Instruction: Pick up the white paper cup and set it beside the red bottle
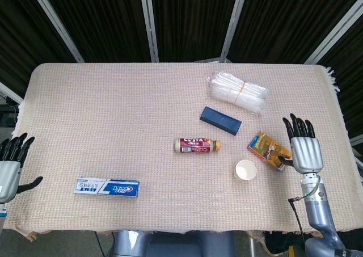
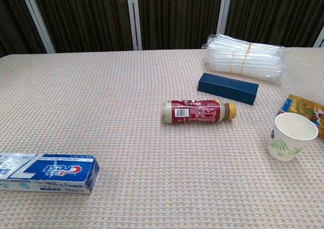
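The white paper cup point(image 1: 245, 170) point(image 2: 292, 136) stands upright on the table, right of centre, with a green leaf print on its side. The red bottle point(image 1: 196, 145) point(image 2: 198, 111) lies on its side near the middle, its tan cap pointing right. My right hand point(image 1: 303, 145) hovers open to the right of the cup, fingers spread, holding nothing. At the far left table edge my left hand point(image 1: 11, 161) is open too, well away from both objects. Neither hand shows in the chest view.
An orange snack packet point(image 1: 268, 150) point(image 2: 305, 109) lies between cup and right hand. A dark blue box point(image 1: 220, 120) point(image 2: 228, 88) and a bundle of clear straws point(image 1: 238, 92) point(image 2: 245, 57) sit behind. A toothpaste box point(image 1: 106, 187) point(image 2: 48, 172) lies front left.
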`<state>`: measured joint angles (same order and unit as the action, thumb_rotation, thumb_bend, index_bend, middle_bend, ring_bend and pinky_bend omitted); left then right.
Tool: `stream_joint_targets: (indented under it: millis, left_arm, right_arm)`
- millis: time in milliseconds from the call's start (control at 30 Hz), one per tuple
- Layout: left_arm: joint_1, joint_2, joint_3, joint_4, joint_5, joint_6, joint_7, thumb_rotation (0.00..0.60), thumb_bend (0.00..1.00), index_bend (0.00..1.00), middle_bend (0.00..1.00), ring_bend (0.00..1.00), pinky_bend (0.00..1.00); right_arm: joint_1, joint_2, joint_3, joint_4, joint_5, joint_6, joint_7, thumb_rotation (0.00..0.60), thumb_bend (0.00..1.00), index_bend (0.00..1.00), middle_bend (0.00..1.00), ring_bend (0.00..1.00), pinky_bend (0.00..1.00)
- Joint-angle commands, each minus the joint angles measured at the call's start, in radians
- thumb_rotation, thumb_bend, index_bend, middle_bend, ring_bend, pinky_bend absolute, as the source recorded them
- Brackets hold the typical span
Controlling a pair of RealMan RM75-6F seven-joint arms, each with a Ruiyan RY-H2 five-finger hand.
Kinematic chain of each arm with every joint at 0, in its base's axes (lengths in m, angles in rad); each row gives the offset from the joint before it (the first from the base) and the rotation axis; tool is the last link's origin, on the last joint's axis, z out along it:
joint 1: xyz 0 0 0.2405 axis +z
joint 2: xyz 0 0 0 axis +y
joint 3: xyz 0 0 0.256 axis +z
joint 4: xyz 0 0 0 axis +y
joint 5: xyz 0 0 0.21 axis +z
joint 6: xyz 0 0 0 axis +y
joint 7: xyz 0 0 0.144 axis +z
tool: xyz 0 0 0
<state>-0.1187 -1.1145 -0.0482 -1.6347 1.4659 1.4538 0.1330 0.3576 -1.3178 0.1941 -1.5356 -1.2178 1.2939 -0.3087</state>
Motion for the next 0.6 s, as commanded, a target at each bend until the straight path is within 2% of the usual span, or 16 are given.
stream_joint_targets:
  millis: [33,500,533,567,600]
  left_arm:
    - [0.000,0.000,0.000,0.000,0.000,0.000,0.000,0.600,0.10,0.00,0.00,0.00,0.00]
    - [-0.002,0.000,-0.001,0.002,-0.003,-0.004,-0.001,0.600,0.10,0.00,0.00,0.00,0.00]
    - [-0.003,0.000,-0.002,0.002,-0.003,-0.005,0.000,0.600,0.09,0.00,0.00,0.00,0.00]
    - [-0.004,0.000,-0.002,0.001,-0.004,-0.005,0.001,0.600,0.09,0.00,0.00,0.00,0.00]
    - [-0.004,0.000,-0.002,0.001,-0.004,-0.006,0.002,0.600,0.09,0.00,0.00,0.00,0.00]
  right_arm:
    - [0.000,0.000,0.000,0.000,0.000,0.000,-0.001,0.600,0.02,0.00,0.00,0.00,0.00]
    - [-0.003,0.011,-0.001,-0.022,-0.019,0.011,0.008,0.600,0.02,0.01,0.00,0.00,0.00]
    - [-0.003,0.017,-0.001,-0.032,-0.021,0.010,0.010,0.600,0.02,0.15,0.00,0.00,0.00]
    - [-0.003,0.024,-0.002,-0.044,-0.026,0.008,0.015,0.600,0.02,0.34,0.00,0.00,0.00]
    - [-0.003,0.037,-0.003,-0.065,-0.035,0.005,0.026,0.600,0.02,0.64,0.00,0.00,0.00]
